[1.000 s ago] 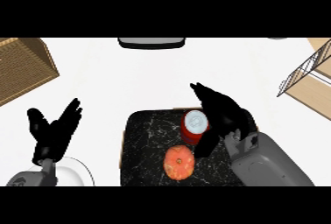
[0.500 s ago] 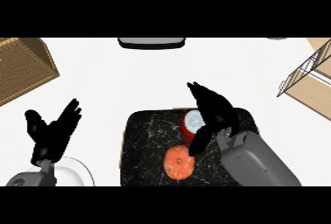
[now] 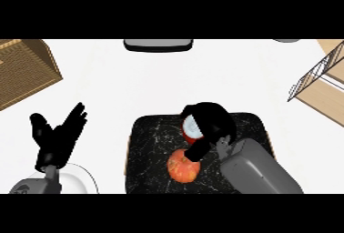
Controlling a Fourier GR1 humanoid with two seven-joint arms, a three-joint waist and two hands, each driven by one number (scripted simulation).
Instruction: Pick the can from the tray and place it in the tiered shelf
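Note:
A red can point(image 3: 191, 129) with a pale lid stands on the black marbled tray point(image 3: 151, 145), mostly hidden by my right hand point(image 3: 214, 125), whose fingers curl round it from the right and above. An orange-red round fruit point(image 3: 183, 165) lies on the tray just in front of the can. The wire-and-wood tiered shelf point(image 3: 319, 86) stands at the right edge. My left hand point(image 3: 59, 134) rests open, fingers up, at the lower left, away from the tray.
A wicker basket point(image 3: 23, 70) sits at the upper left. A dark grey object point(image 3: 158, 44) lies at the counter's far edge. A white plate point(image 3: 79, 179) shows partly by my left forearm.
My right hand has moved left over the can and its fingers have curled round it. The left hand has stayed in place.

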